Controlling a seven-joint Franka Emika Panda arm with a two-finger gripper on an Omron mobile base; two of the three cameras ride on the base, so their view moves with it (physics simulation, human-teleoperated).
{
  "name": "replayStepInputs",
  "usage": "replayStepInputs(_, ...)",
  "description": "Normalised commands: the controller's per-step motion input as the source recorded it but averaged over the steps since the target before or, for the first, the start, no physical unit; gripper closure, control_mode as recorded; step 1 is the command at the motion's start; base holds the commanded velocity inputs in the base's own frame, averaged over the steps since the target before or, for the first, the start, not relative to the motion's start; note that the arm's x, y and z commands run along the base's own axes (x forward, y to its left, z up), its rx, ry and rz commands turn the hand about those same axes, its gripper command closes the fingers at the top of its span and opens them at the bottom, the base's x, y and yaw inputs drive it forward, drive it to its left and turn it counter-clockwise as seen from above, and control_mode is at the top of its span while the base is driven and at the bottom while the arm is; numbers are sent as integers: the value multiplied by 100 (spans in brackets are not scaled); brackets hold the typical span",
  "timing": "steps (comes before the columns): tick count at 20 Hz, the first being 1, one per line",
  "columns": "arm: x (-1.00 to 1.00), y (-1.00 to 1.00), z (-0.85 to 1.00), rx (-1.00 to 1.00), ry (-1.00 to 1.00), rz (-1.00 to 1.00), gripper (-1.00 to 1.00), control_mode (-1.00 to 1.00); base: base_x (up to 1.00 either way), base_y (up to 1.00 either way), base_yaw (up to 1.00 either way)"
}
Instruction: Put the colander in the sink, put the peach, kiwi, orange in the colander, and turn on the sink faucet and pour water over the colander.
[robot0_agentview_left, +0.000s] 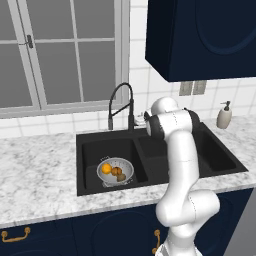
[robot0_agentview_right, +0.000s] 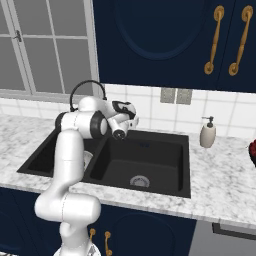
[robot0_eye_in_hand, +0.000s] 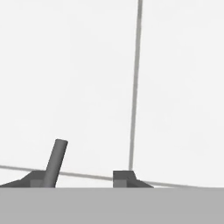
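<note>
The colander sits in the left basin of the sink, holding an orange, a second orange-coloured fruit and the kiwi. The faucet rises behind the sink. The hand, near the faucet's base, faces white tiles; its tips stand narrowed beside a thin grey rod; whether they grip it I cannot tell.

The claw faces a white tiled wall with thin grey grout lines. A slim dark grey rod slants up at its left fingertip.
</note>
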Motion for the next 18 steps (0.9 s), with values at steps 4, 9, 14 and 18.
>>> replayStepInputs(4,15,-90,0,0,4,-9,100,-100,0,0,0)
replayStepInputs(9,15,-96,0,0,6,-7,100,-100,0,0,0)
replayStepInputs(14,10,-100,-3,1,6,-4,100,-100,0,0,0)
replayStepInputs(18,3,-96,-5,1,3,-3,100,-100,0,0,0)
